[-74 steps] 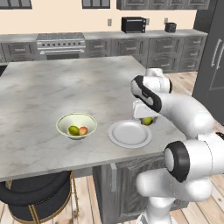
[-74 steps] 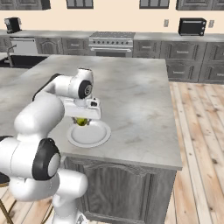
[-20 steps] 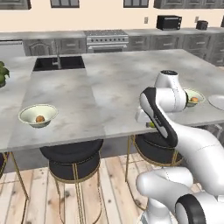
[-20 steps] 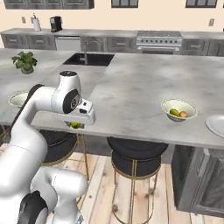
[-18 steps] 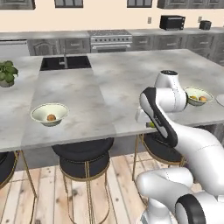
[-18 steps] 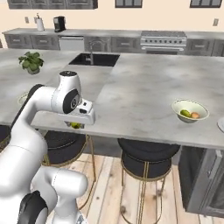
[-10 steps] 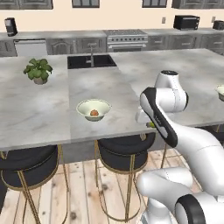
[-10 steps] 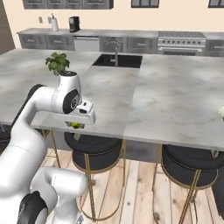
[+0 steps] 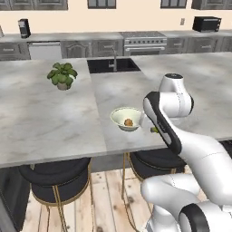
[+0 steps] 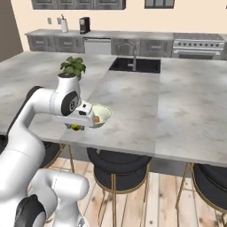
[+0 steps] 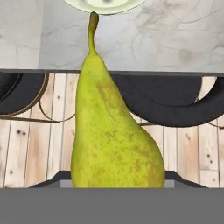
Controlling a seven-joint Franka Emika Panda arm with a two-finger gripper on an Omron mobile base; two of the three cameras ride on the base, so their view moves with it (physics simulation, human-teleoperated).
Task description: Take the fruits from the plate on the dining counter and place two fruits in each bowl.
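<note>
- A yellow-green speckled pear (image 11: 114, 131) is gripped by the closed jaws of the two-finger gripper (image 10: 76, 127).
- 1 round orange-red fruit (image 9: 128, 122) is seen in the deep cream-green bowl (image 9: 118, 118) on the grey-white marbled dining counter (image 9: 50, 122).

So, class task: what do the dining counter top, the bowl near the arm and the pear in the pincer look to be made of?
The dining counter top looks like polished marble or marble-look stone: pale grey-white with soft veining. The bowl looks like glazed ceramic, smooth pale cream-green with a lighter rim, though plastic can't be excluded. The pear has natural-looking fruit skin, matte yellow-green with brown speckles and a stem.
</note>
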